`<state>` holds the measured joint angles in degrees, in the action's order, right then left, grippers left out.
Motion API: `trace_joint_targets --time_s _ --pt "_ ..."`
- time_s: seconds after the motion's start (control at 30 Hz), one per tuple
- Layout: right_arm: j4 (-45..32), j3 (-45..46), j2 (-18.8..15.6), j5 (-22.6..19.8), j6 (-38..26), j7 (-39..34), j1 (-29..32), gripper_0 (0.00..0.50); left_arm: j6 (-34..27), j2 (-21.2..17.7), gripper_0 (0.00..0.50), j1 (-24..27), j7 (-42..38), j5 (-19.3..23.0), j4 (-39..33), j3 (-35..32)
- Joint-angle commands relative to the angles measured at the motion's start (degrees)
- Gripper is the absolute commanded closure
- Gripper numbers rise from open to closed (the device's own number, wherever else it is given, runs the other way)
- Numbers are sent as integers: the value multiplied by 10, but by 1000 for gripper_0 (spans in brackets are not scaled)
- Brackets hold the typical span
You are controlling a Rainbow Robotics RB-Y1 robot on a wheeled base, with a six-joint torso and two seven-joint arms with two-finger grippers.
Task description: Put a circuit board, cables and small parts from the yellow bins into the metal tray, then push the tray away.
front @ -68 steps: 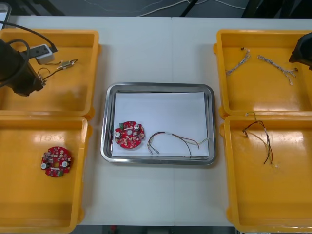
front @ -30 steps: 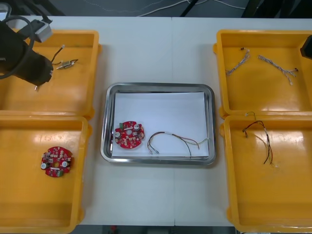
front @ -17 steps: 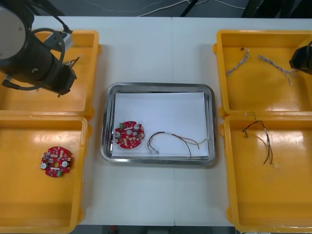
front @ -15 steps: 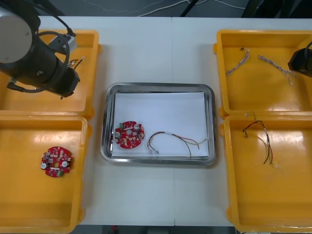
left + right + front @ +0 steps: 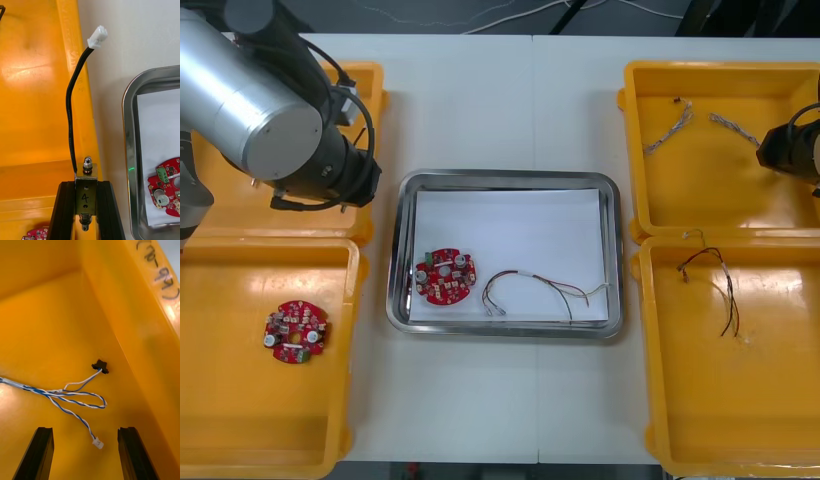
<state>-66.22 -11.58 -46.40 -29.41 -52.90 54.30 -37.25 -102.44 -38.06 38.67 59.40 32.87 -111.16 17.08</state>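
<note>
My left gripper (image 5: 85,184) is shut on a small metal part (image 5: 86,195) marked 4, with a black cable (image 5: 69,112) rising from it to a white plug (image 5: 98,37). It hangs over the inner wall of the far left yellow bin (image 5: 370,120), just short of the metal tray (image 5: 404,250). The left arm (image 5: 280,120) covers it from above. The tray holds a red circuit board (image 5: 445,275) and a thin cable (image 5: 545,290) on white lining. My right gripper (image 5: 84,453) is open, low over a twisted blue and white cable (image 5: 75,397) in the far right bin (image 5: 640,200).
A second red board (image 5: 295,332) lies in the near left bin (image 5: 350,400). The near right bin (image 5: 655,400) holds a dark cable (image 5: 715,280). Another twisted cable (image 5: 667,128) lies farther left in the far right bin. The bin's wall (image 5: 123,315) stands close beside the right fingers.
The left arm rose from the far left bin with the part and black cable and swung right toward the tray. The right arm moved inward over the far right bin.
</note>
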Motion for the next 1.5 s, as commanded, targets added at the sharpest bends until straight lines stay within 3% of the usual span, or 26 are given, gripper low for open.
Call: trace_joint_targets --time_s 0.03,0.57,0.77,0.83,0.9,1.23,1.5 --pt "19 -27 3 -7 5 20 -20 0 9 15 500 -4 -32 -22 -19 15" --pt "94 -55 17 -28 6 24 -74 0 31 60 500 -4 -85 -53 -11 45" --pt "94 -54 19 -33 5 24 -74 0 29 98 500 -4 -47 -77 35 25" --pt "94 -54 19 -38 5 25 -75 62 29 109 500 -3 -37 -91 53 23" --pt "94 -54 18 -44 5 25 -75 81 29 115 500 1 -35 -97 67 24" --pt "94 -38 17 -66 -11 25 -74 81 -2 172 500 41 -23 -116 116 23" --pt "96 -38 16 -74 -11 21 -74 81 -2 195 500 56 9 -128 151 20"
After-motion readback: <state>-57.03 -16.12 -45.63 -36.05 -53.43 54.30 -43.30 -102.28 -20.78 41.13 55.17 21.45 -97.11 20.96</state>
